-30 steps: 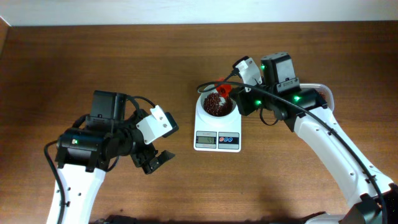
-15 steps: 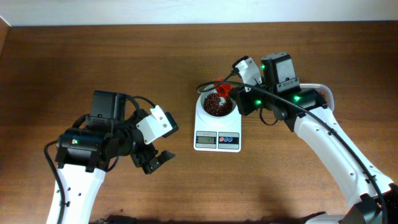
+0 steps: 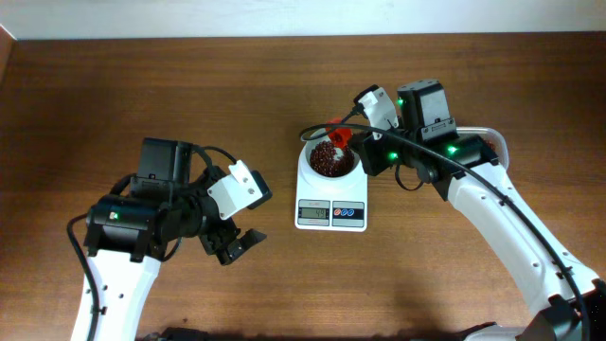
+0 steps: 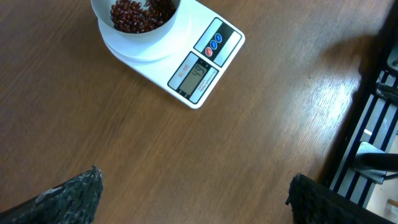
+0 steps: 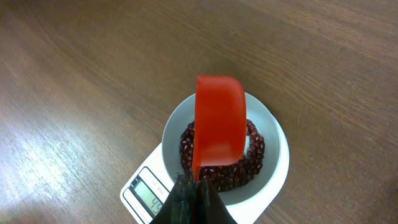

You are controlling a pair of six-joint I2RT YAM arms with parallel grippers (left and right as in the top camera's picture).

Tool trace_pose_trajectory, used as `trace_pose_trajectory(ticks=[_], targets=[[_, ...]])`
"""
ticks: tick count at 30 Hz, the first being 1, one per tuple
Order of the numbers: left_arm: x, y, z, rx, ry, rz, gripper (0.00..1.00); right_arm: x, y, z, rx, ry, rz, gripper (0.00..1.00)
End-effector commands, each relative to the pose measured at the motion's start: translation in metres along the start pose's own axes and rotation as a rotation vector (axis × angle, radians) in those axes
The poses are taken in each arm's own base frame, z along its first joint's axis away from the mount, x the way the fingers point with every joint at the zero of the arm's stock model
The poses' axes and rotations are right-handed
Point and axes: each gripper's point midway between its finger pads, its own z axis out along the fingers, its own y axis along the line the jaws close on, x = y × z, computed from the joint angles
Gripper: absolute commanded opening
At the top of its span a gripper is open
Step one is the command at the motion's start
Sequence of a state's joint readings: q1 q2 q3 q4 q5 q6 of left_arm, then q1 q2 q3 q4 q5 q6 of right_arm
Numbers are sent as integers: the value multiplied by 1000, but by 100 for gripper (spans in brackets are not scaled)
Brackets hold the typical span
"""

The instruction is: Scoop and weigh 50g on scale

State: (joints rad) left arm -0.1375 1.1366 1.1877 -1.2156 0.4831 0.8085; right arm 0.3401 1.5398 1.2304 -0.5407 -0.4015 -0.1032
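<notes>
right tool [image 5: 194, 186]: clenched on red plastic scoop [image 5: 219, 127], handle hidden
left tool [image 3: 237, 244]: released, cropped at 6 o'clock
white digital scale [image 4: 199, 68]: digits kinda blurry

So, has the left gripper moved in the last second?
No. In the overhead view the left gripper is in the same spot, down and to the left of the scale, open and empty.

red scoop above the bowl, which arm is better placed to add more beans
Right: the right gripper is shut on the red scoop over the bowl of beans on the scale. The left gripper hangs open and empty, apart from the scale.
</notes>
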Motion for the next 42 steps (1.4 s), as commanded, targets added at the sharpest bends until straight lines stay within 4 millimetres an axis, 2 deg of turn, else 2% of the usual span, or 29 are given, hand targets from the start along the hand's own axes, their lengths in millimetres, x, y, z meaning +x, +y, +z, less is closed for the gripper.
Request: trace_pose_trajectory(ticks=[1, 20, 24, 27, 30, 38, 42], targets=[[-7, 0, -7, -7, -28, 24, 99, -9, 1, -5, -10, -28, 1, 4], [-7, 0, -7, -7, -28, 25, 99, -9, 1, -5, -9, -28, 1, 4], [-7, 0, -7, -7, -28, 24, 99, -9, -6, -6, 31, -24, 1, 4], [-7, 0, -7, -7, -28, 24, 99, -10, 5, -6, -32, -33, 0, 4], [-7, 0, -7, -7, -28, 24, 99, -8, -5, -6, 26, -23, 3, 4], [-7, 0, -7, -7, -28, 24, 99, -7, -9, -6, 45, -17, 5, 4], [-7, 0, -7, -7, -28, 24, 99, -9, -2, -5, 6, -27, 0, 4]])
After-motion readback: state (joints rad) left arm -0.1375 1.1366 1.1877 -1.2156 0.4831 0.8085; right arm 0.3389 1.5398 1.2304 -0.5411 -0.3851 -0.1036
